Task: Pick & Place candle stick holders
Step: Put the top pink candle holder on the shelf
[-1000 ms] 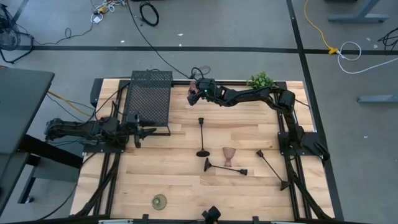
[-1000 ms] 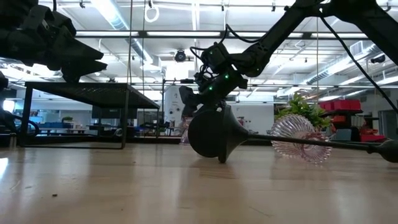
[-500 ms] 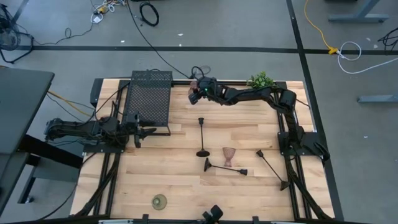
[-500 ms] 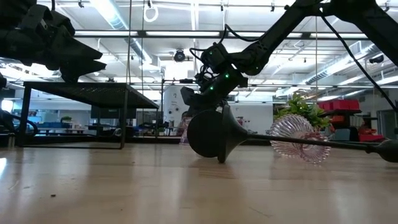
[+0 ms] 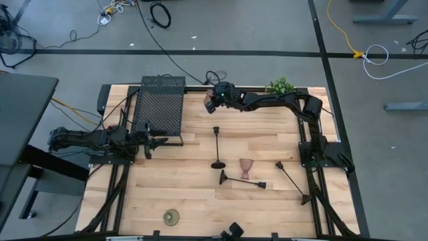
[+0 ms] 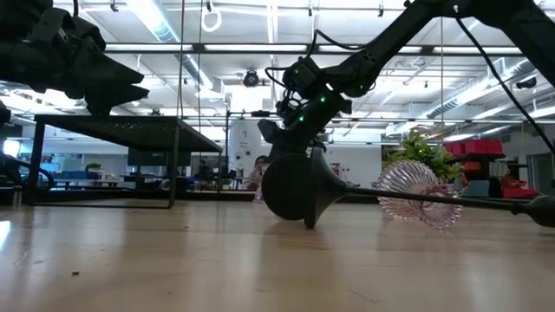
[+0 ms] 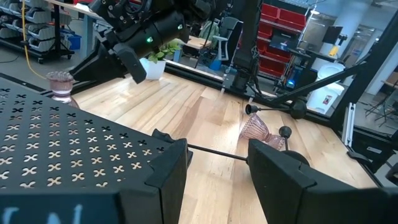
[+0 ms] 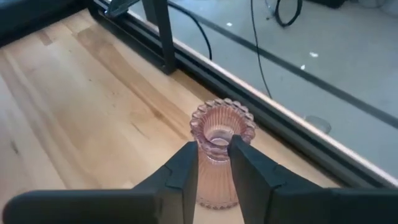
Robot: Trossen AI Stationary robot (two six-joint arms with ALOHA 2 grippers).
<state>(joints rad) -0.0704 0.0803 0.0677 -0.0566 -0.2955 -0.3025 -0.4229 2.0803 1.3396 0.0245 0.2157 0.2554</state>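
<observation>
A pink ribbed glass goblet (image 8: 221, 155) stands upright on its foot at the table's far edge, also visible as the goblet (image 7: 60, 84) in the left wrist view. My right gripper (image 8: 214, 149) is closing beside it and reaches there from the right (image 5: 212, 99). Three lying black stem holders, a second pink goblet (image 5: 247, 167) and an olive-gold round holder (image 5: 172, 217) rest on the table. My left gripper (image 7: 214, 155) waits open at the table's left side (image 5: 152, 140). My right gripper is clear of the goblet's ribbed cup (image 8: 215, 163) and does not hold it. The fingers (image 8: 186, 165) come slanting down from the table's right. The goblet stands upright with its foot on the table.
A black perforated mesh box (image 5: 160, 107) stands at the far left, close to the standing goblet. A small green plant (image 5: 281, 87) sits at the far edge on the right. A dark rail (image 8: 261, 99) runs along the table's far edge behind the goblet.
My right gripper has tipped a little over the goblet at the far edge and stayed in nearly the same spot. The other holders lie as before.
</observation>
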